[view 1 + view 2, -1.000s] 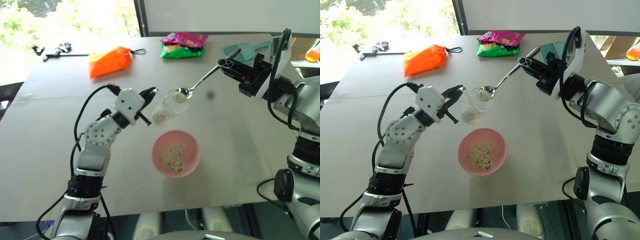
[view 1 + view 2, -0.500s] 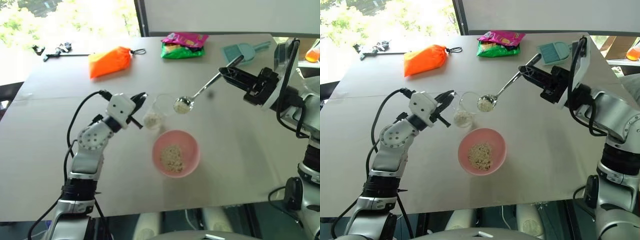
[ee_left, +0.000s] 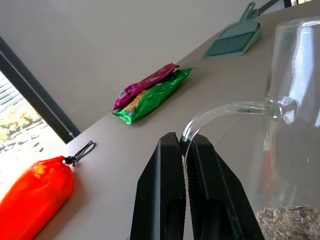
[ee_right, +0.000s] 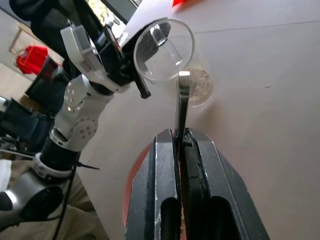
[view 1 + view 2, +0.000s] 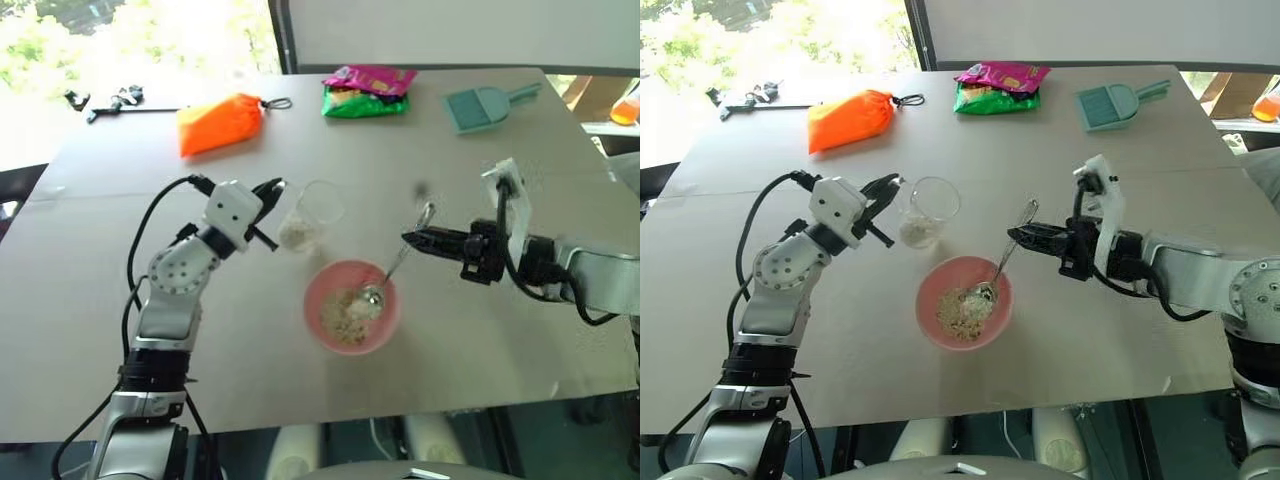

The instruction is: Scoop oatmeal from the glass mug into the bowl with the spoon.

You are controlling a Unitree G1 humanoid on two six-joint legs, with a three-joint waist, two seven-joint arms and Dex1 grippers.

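Note:
My left gripper [image 5: 268,190] is shut on the handle of the glass mug [image 5: 305,215], holding it tilted just above the table, left of and behind the bowl. Some oatmeal [image 5: 297,236] lies at the mug's bottom. The left wrist view shows the clear handle [image 3: 225,111] pinched between the fingers [image 3: 162,190]. The pink bowl [image 5: 312,300] stands in front, with a heap of oatmeal [image 5: 340,320] inside. My right gripper [image 5: 410,238] is shut on the handle of the silver spoon [image 5: 398,262], whose head dips into the bowl. The spoon handle [image 4: 181,107] also rises between the fingers in the right wrist view.
At the back of the table lie an orange pouch [image 5: 218,122], a pink-and-green snack packet [image 5: 367,90] and a teal dustpan-like scoop [image 5: 485,102]. Small dark items [image 5: 110,100] lie at the far left corner. The table's front edge runs just below the bowl.
My right gripper has come down and towards me with the spoon, from beside the mug to the bowl, and the spoon's head now sits in the bowl. The left gripper shifted the mug slightly left.

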